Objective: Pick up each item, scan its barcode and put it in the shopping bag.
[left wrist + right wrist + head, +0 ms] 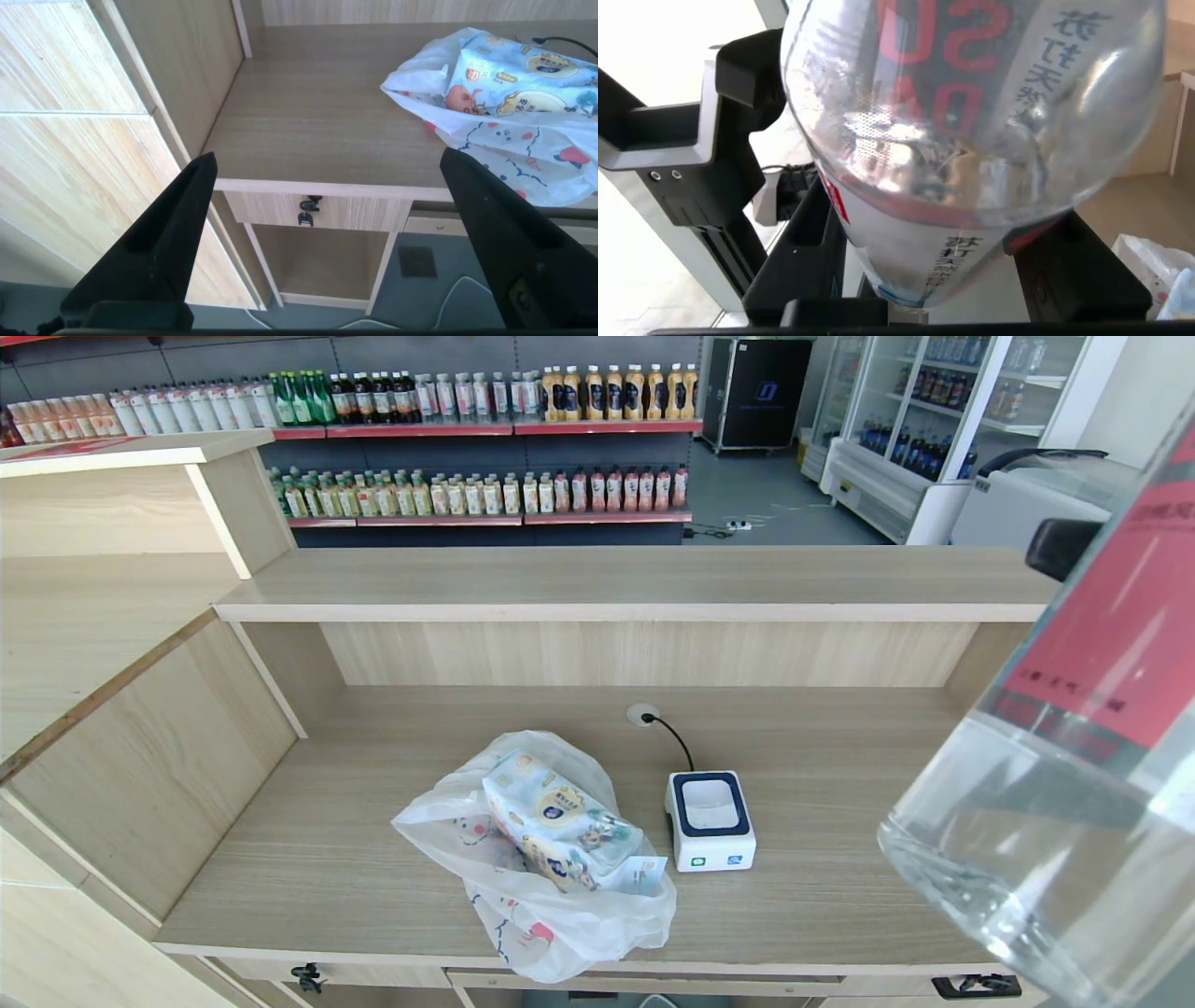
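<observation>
Bench [308, 859] surface open from left side wall to mid-front. Left gripper [327, 159] off the front left corner, fingers [149, 243] wide apart, holding nothing. Shopping bag [523, 915] at the middle of the front edge, overhanging it; tissue pack [560, 826] lying in its mouth. Scanner [709, 819] just right of the bag, cable [674, 739] running toward the back edge. Bench open right of scanner. Right gripper [924, 280] held high at the right side, fingers [808, 271] clamped on clear bottle [971, 121].
</observation>
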